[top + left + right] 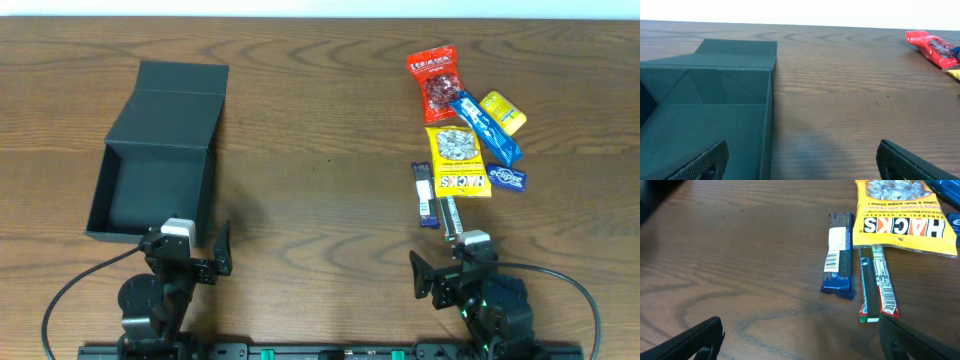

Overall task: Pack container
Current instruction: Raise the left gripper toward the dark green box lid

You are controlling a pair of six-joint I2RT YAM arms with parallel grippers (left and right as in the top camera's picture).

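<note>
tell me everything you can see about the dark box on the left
The container is a dark teal-black, matte rectangular box, cardboard by the look. It sits open and empty on the left of the wooden table, its hinged lid folded back on the far side, creases showing on the inner panel. The open left gripper hangs by its near right corner.

Left arm [160, 290] and right arm [490, 300] finished in matte black. Pale grey block [177, 229] fitted atop each wrist. Thin black cable [100, 266] looped out from each arm. Green glow seen on the right arm and the black base rail [300, 352]. Fingers [702, 161] moulded black, finely ribbed.
</note>
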